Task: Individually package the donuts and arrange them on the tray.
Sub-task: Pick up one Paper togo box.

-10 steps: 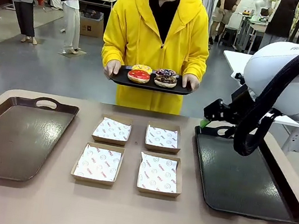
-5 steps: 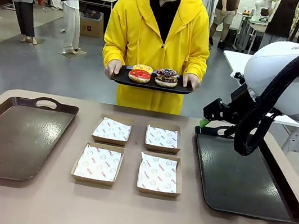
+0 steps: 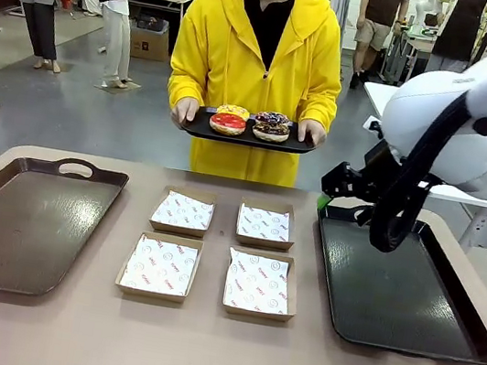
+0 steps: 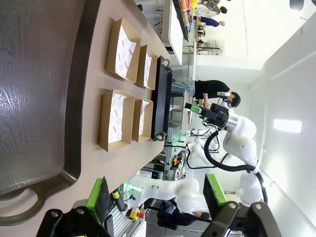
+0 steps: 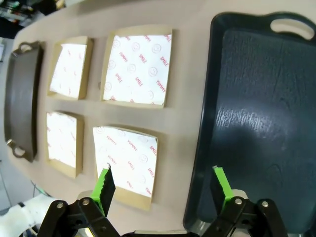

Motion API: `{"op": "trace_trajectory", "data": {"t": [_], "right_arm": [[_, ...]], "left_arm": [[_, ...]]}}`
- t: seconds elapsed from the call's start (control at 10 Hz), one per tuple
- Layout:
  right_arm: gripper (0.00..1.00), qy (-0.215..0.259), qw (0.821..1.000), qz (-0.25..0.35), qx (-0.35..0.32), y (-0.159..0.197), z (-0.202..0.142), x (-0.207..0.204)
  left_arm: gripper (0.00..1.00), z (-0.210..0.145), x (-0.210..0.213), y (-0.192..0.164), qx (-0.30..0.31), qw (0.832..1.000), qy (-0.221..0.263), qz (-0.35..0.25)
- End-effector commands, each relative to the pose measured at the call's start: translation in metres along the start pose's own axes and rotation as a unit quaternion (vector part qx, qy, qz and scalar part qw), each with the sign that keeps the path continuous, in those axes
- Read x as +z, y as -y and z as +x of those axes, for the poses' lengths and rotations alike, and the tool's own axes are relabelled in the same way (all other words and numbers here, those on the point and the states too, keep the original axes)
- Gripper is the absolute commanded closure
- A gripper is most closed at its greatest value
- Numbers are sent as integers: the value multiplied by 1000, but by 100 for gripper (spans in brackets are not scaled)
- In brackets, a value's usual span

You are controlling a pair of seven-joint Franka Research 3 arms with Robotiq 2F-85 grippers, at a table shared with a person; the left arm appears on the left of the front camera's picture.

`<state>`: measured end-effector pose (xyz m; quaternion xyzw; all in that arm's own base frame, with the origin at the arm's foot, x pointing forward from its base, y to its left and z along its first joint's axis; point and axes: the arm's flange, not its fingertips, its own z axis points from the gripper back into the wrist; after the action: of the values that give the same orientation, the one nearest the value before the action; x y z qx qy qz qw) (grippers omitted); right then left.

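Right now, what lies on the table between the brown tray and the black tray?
Four shallow paper-lined cardboard boxes, in two rows of two and all empty, lie between the brown tray and the black tray, as the front view shows.

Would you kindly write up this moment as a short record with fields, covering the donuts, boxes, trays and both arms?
Donuts: four on a small black tray, held in the person's hands beyond the table.
Boxes: four, paper-lined, in two rows between the big trays.
Big trays: brown tray left, dark tray right.
Left fingers: open, at the table's left edge.
Right fingers: open, above the dark tray's far corner.
Packed: none yet.
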<state>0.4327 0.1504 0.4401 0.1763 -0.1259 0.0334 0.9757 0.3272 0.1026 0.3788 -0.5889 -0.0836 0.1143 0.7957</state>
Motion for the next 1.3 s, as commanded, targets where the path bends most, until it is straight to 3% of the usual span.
{"op": "trace_trajectory", "data": {"t": [0.0,0.6,0.8,1.2], "right_arm": [[0,-12,998,-41,-49,-24,34,-8],[0,-31,985,-140,-93,-92,112,-60],[0,-46,980,-174,-81,-106,119,-88],[0,-84,987,-139,-2,-84,107,-112]], "left_arm": [[0,0,2,1,-2,1000,3,-6],[0,0,2,1,-2,1000,3,-6],[0,0,2,1,-2,1000,3,-6],[0,0,2,1,-2,1000,3,-6]]}}
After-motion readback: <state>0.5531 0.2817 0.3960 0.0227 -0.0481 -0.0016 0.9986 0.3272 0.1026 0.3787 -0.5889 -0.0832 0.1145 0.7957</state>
